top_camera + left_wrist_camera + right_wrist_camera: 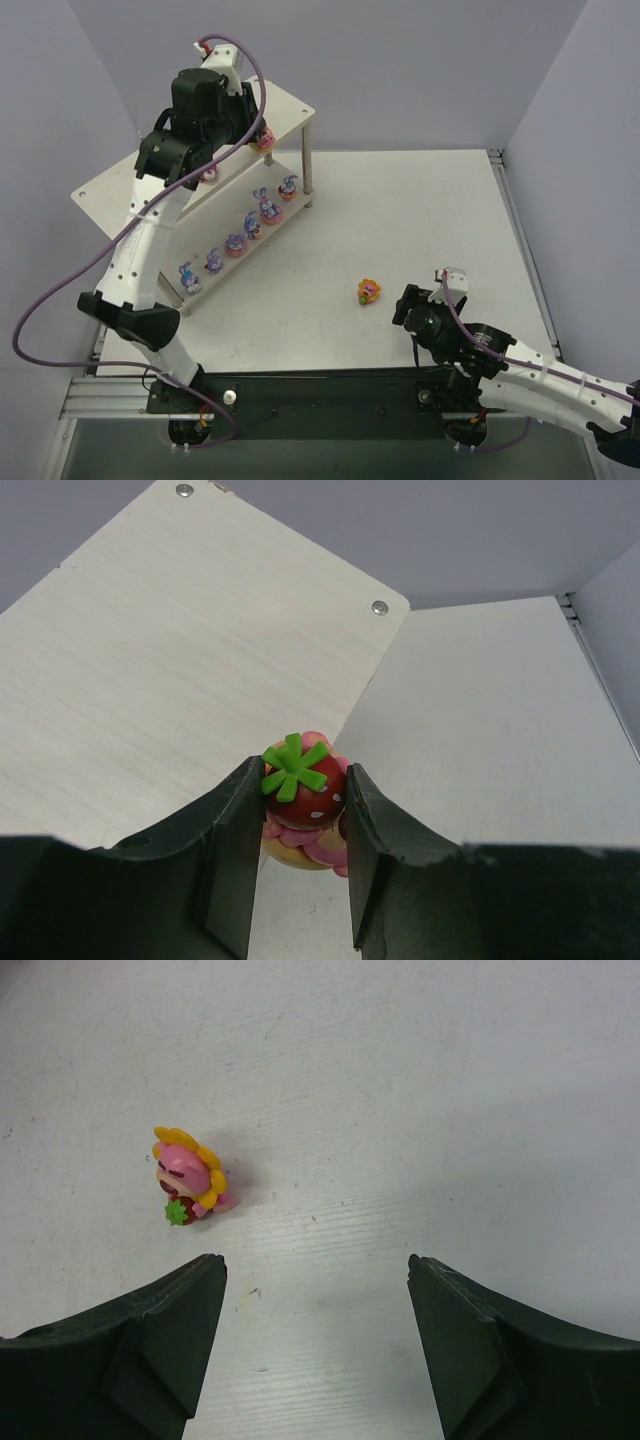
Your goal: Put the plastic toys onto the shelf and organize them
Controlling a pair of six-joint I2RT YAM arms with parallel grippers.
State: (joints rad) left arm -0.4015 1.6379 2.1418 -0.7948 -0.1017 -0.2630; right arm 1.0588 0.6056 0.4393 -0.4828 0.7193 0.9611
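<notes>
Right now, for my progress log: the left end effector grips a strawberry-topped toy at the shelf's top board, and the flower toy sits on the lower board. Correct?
No: the flower toy lies on the table, before the open right end effector, as the right wrist view shows. The rest holds.

White-clad, black-jointed left arm (135,255) and right arm (545,378) are trailed by purple cables (70,275); matte black fingers (225,870) are fitted.

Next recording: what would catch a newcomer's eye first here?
The left tool is clamped on a red strawberry toy at the edge of the top board of the shelf. Purple bunnies stand in a row on its lower level. One yellow flower toy lies alone on the table, before the open right tool.
</notes>
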